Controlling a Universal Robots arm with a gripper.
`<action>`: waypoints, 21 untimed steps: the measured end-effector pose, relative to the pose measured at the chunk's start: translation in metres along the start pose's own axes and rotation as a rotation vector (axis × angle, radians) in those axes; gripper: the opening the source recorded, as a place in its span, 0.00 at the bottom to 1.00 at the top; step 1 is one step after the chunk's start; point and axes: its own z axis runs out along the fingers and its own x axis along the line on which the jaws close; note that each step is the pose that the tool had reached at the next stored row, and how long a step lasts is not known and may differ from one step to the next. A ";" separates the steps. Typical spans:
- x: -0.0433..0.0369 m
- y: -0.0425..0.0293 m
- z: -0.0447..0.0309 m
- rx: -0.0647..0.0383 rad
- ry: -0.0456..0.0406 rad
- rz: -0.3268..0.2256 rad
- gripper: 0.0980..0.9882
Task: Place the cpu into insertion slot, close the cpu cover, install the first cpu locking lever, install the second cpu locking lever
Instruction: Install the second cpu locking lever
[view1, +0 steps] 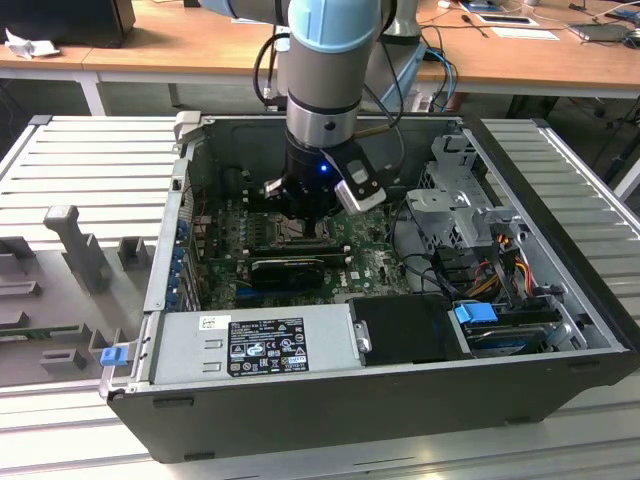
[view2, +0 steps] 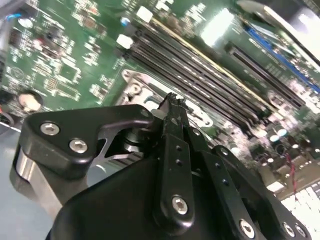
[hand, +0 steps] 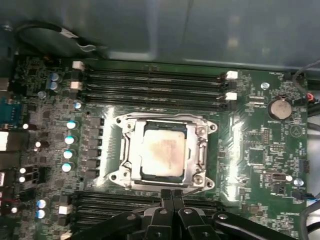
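The square silver-grey metal cpu (hand: 162, 152) already sits in the black insertion slot (hand: 191, 173), and the thin silver frame cpu cover (hand: 131, 150) lies closed around it. The levers look not yet locked. The black gripper (hand: 171, 192) hangs above the socket edge, fingers pressed together, holding nothing.

Pale-blue arm (view1: 330, 25), black screwed claw (hand: 172, 195)

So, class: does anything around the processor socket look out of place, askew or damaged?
Mostly not. The cpu sits square under the closed cover. One oddity: a brownish smear across the chip's metal top. The gripper sits at the socket's edge, fingers together.
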 end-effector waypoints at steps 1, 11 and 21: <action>0.0035 -0.0002 0.0001 0.000 0.0000 -0.001 0.01; 0.0205 -0.0031 0.0118 -0.032 0.0027 -0.049 0.01; 0.0392 -0.0145 0.0121 -0.074 -0.0014 -0.051 0.01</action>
